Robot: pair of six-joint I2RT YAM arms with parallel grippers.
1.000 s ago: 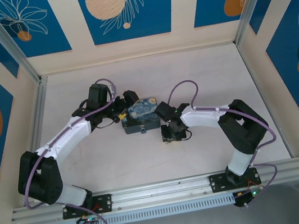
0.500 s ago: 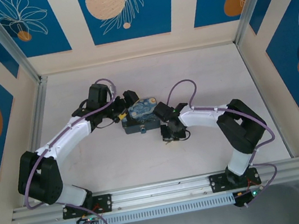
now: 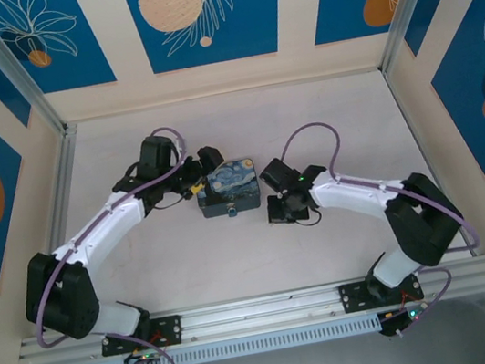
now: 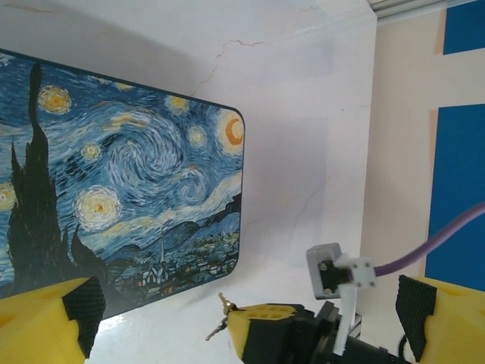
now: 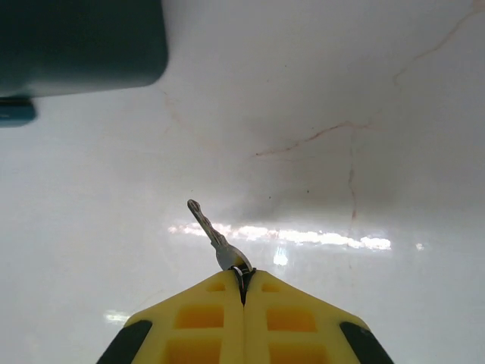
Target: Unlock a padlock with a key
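Note:
My right gripper (image 5: 244, 277) is shut on the key (image 5: 214, 236), a thin silvery sliver that sticks up and to the left from between the yellow fingertips, just above the white table. From above, this gripper (image 3: 277, 216) hangs right of the starry-night box (image 3: 230, 187). A tiny bluish padlock (image 3: 231, 211) sits at the box's near edge; a bluish bit (image 5: 15, 111) under the box corner may be it. My left gripper (image 3: 203, 174) stands wide open at the box's left side. In the left wrist view the key (image 4: 224, 302) pokes out of the right gripper's yellow fingers (image 4: 261, 322).
The box (image 4: 121, 197) lies flat with its painted lid up. A second small sliver (image 4: 217, 331) dangles under the held key. Metal rails (image 3: 262, 308) run along the near edge and patterned walls close in the other sides. Open table lies behind and right of the box.
The right gripper has closed on the key and come up slightly from the table. Its elbow has swung out to the right. The left arm has barely moved.

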